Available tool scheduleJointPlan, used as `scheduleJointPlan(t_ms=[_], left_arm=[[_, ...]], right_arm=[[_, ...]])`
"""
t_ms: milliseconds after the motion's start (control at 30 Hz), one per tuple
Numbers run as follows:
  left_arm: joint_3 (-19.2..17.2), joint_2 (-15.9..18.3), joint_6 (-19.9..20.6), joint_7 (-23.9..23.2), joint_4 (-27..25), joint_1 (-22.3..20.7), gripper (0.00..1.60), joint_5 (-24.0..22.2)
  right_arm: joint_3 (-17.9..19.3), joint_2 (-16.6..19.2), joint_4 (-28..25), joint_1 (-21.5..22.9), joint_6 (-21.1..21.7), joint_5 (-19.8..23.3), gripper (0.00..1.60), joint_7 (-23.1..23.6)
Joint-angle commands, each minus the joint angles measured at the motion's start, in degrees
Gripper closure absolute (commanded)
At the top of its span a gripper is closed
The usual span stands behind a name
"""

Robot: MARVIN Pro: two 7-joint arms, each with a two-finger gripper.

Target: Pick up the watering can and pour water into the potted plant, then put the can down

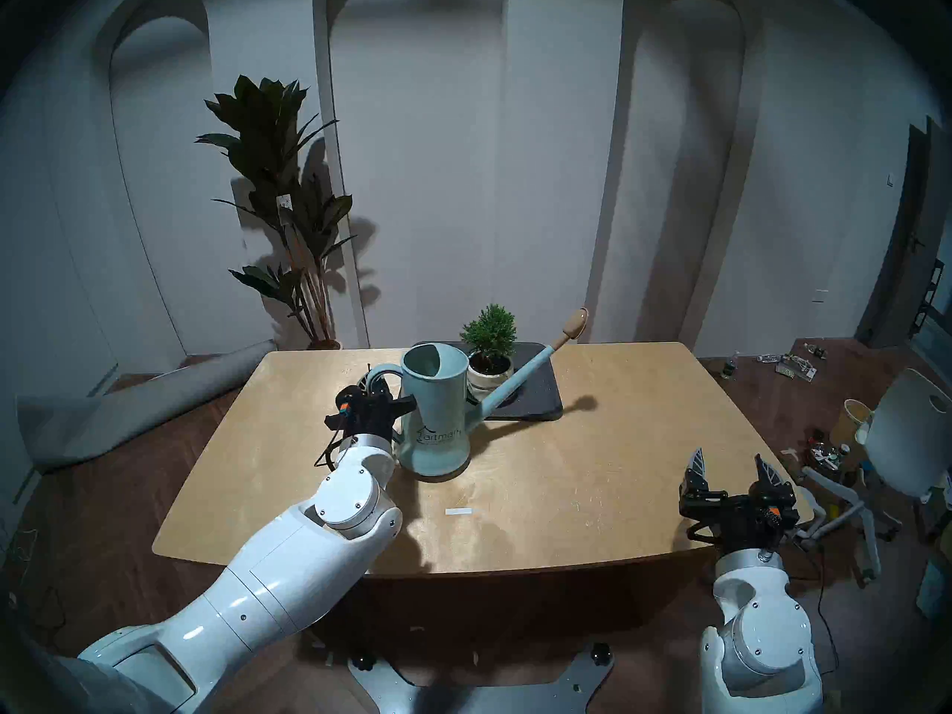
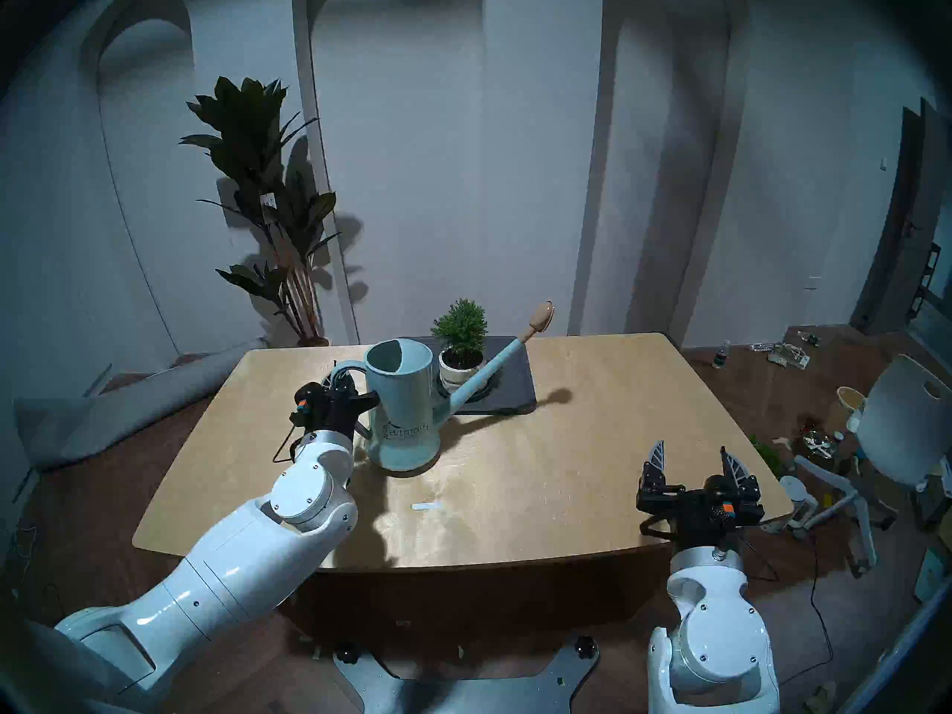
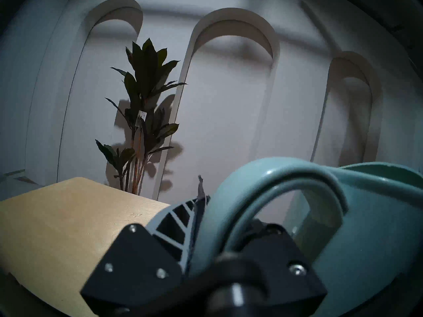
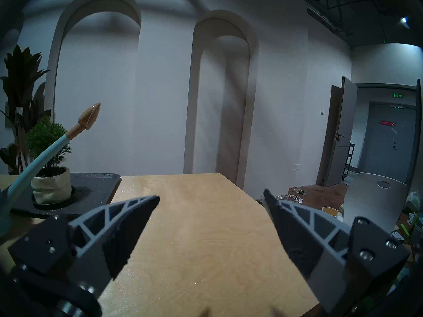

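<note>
On table, centre-left: watering can, upright; spout runs far-right, passing in front of potted plant; my left pincer clamped on its handle, nearest arm; right pincer spread apart, well clear.

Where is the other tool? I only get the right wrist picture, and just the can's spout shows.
Observer: The left tool is at the watering can. The left wrist view shows its loop handle clamped against a finger.
Operator: Is the can up in the air?
Observer: No. The head view shows its base standing on the table, in front of the potted plant.
Operator: Does it have writing?
Observer: Yes, a dark "artmart" logo low on its side.
</note>
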Motion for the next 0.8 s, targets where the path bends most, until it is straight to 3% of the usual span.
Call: scheduleJointPlan(t_ms=[0,767], left_arm=[[-3.43,0.11,-3.77,-1.50,-2.05,-3.85,1.60,-0.90],[-8.07,-1.87,-7.53,-1.64,-0.79,-5.87,1.60,-5.29]], right_arm=[[0.13,0.08,-1.29,0.07,-0.28,-0.04,0.00,-0.01],[0.18,-0.02,-1.29,0.09,-0.29,-0.08,0.00,0.09]])
